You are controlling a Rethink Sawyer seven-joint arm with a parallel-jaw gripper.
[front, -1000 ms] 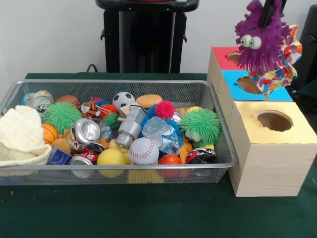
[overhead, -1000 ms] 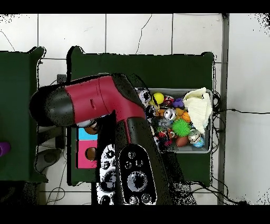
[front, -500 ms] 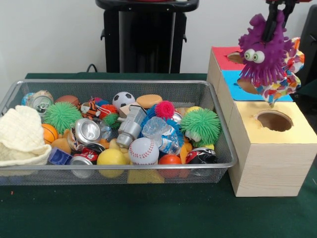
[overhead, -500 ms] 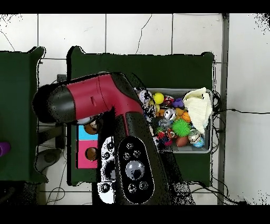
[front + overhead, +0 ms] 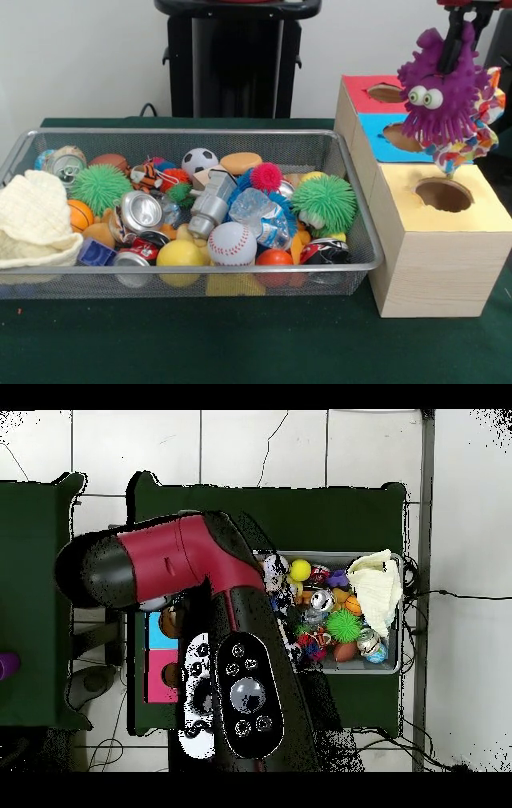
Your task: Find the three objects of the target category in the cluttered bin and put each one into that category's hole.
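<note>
Black fingers (image 5: 458,36) of the gripper (image 5: 453,60), at the top of the front view over the worktop's right edge, pinched together on the top tuft of a purple spiky toy (image 5: 442,92) with googly eyes. Behind and below the toy, a printed cloth (image 5: 474,146) with bright dots, hanging over the far rim of the round hole (image 5: 444,194) in the yellow-topped box (image 5: 436,264) at the near right corner. Cannot tell whether held in the same pinch or merely snagged on the spikes.

Judged step: drop of the cloth into the yellow hole.

- Centre the cloth's lowest tip over the opening before any release; at present hanging slightly to the far side.
- Lower until the tip enters the hole, then part the fingers.
- Expect the toy to fall too; being the wrong kind, likely to land on or in the hole, so watch for a blocked opening.
- Keep clear of the blue-topped hole (image 5: 400,138) and the red-topped hole (image 5: 384,93) further along the right edge.

Wire bin (image 5: 192,270) across the left and middle of the worktop, crowded with balls, cans and a cream knitted cloth (image 5: 34,220). Yellow-topped box hidden beneath the arm (image 5: 190,584) in the overhead view.
</note>
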